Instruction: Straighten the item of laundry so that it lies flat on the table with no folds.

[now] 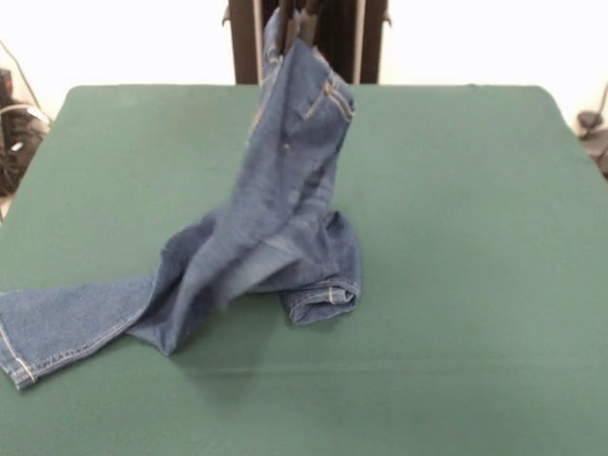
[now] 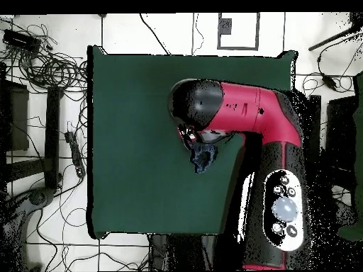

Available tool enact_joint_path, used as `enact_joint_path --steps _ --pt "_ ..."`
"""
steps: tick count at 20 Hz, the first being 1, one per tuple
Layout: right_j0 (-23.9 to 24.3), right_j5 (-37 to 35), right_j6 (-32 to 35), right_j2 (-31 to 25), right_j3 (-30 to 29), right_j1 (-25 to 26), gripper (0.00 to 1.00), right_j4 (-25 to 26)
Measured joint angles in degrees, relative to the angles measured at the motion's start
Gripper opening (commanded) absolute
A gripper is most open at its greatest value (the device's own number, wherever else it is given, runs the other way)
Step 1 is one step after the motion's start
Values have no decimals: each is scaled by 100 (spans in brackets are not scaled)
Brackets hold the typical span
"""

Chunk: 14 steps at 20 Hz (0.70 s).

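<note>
Item 1, bench [image 1: 456,190]: dark green top, far larger than the garment. You have bare surface on most sides of the cloth, so there is room to spread it. In the overhead view the bench [image 2: 135,127] is partly covered by the arm.

Item 2, arm [image 2: 248,117]: red and black, reaching over the bench's middle. From above it hides most of the garment; only a small bunch of blue shows beneath its head.

Item 3, jeans [image 1: 275,228]: blue denim, held aloft by the waistband end at the top edge of the front view. The cloth hangs from there in a slanting column. One leg trails flat across the bench to the picture's left edge, hem showing; the other lies crumpled in a loop at the column's foot. You may judge the lift is meant to let the weight pull folds out. The jeans are not yet flat.

Item 4, claw [image 1: 296,21]: only dark tips show, at the top of the front view, directly above the garment's highest point. They appear closed on the waistband, since the denim hangs from them.
</note>
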State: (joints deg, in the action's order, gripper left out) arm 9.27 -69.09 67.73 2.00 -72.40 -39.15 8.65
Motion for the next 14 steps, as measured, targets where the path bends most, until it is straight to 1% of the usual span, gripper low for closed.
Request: enact_joint_path --steps 7,14 --pt "-14 -527 0 1 356 -177 0 -5" --pt "-32 -999 0 1 692 -200 0 -2"
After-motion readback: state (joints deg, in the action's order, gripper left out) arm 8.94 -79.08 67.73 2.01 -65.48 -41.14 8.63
